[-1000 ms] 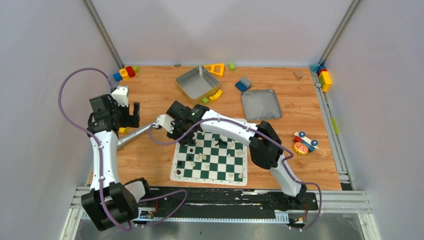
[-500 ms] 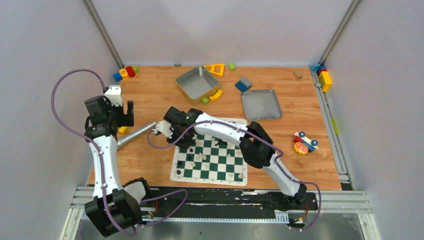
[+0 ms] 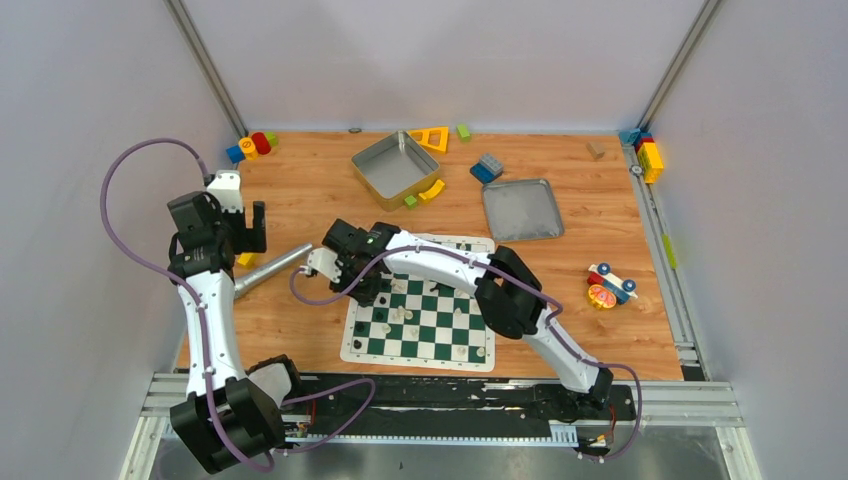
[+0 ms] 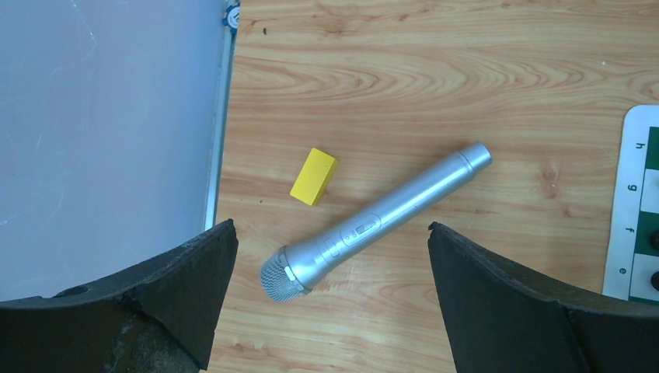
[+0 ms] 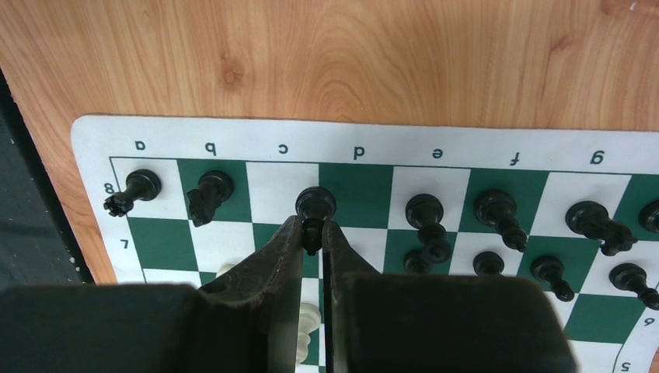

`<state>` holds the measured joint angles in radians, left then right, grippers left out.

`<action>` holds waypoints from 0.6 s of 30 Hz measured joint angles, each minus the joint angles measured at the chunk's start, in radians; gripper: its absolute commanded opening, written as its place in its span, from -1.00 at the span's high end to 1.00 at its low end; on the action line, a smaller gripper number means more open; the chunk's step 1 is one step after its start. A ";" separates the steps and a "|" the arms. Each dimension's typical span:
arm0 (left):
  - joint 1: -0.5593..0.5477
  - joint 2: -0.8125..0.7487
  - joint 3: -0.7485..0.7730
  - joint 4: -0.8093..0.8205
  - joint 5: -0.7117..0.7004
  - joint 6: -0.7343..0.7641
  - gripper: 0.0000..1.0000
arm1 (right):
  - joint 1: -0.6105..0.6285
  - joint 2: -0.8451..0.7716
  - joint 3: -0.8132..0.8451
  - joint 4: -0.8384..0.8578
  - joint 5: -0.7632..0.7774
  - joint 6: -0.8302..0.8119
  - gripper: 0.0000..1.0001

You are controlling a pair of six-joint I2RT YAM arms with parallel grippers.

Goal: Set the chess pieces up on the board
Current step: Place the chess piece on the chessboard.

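Reaching lower than a second before, the right gripper [image 5: 312,233] was pinched on a black chess piece [image 5: 315,203] standing in row eight of the board [image 5: 93,136]. The left gripper [image 4: 330,227] was held wide over a microphone [image 4: 388,211].

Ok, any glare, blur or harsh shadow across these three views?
Top external: even, soft light, no glare, though the chess pieces are tiny. Left wrist: sharp wood grain, mild sheen along the microphone. Right wrist: board lettering crisp; the right tool, pinching a black piece, is a dark, soft-edged mass.
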<state>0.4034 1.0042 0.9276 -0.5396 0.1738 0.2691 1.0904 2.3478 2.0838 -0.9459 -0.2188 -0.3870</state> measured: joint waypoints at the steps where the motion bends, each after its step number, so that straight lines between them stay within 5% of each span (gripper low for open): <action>1: 0.001 0.000 0.000 0.000 0.000 0.000 -1.00 | 0.003 0.000 0.000 0.000 0.000 0.000 1.00; 18: 0.005 0.000 0.000 0.001 0.000 -0.002 -1.00 | 0.040 0.004 -0.005 -0.022 0.001 -0.009 0.99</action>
<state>0.4084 1.0046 0.9276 -0.5388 0.1738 0.2668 1.1301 2.3516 2.0785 -0.9680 -0.2176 -0.3958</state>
